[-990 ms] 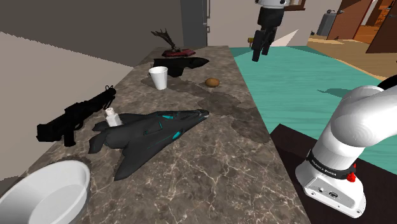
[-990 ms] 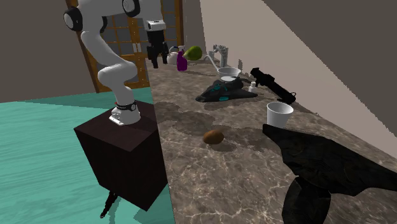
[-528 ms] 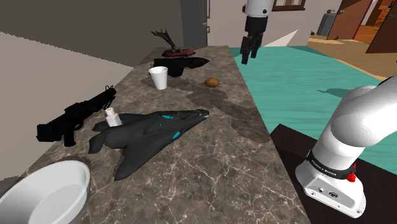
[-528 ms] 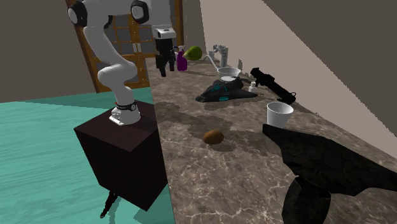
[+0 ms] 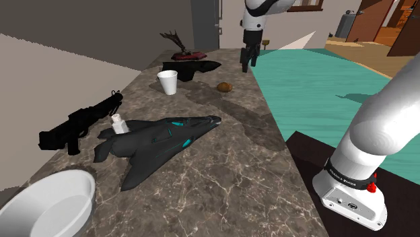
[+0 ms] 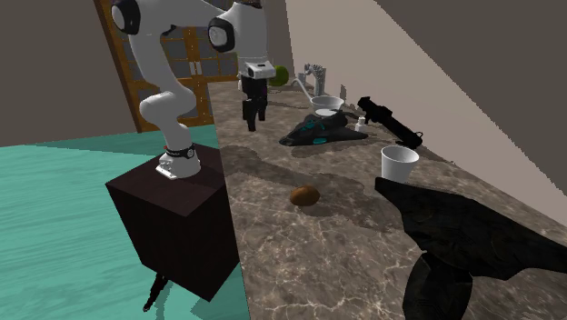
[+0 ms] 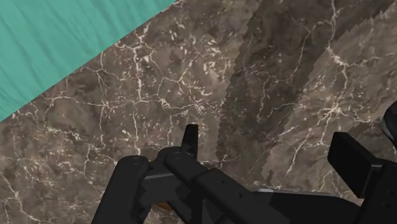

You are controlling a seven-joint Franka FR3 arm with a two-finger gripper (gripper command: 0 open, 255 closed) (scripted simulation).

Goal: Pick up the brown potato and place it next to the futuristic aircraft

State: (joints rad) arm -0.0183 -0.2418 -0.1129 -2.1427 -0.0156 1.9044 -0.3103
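**Potato lying free on the bench, jaws spread in the air above**

Brown potato (image 5: 224,86) (image 6: 304,195) rests on the dark marbled bench (image 5: 222,168) (image 6: 300,264) (image 7: 191,76), lower than the jaws and well apart from them, with nothing touching it. The jaws hang from the white arm (image 5: 377,134) (image 6: 154,82) over the bench's edge, pointing down. In the wrist view their two black fingers (image 7: 189,137) stand apart with only marble between them, so they hold nothing.

Beyond the potato from the jaws stands a white cup (image 5: 168,81) (image 6: 398,164), and just past the cup lies a black object (image 5: 195,67) (image 6: 472,236). The black futuristic aircraft (image 5: 158,138) (image 6: 320,133), marked with teal, lies flat on the bench well apart from the potato. Just beside the aircraft stands a small white bottle (image 5: 118,123). A black gun (image 5: 77,124) (image 6: 389,120) lies farther from the jaws than the aircraft. A white bowl (image 5: 47,202) (image 6: 327,103) sits near the aircraft's tail. Teal floor (image 5: 323,74) (image 6: 64,218) (image 7: 51,44) borders the bench on the jaws' side.
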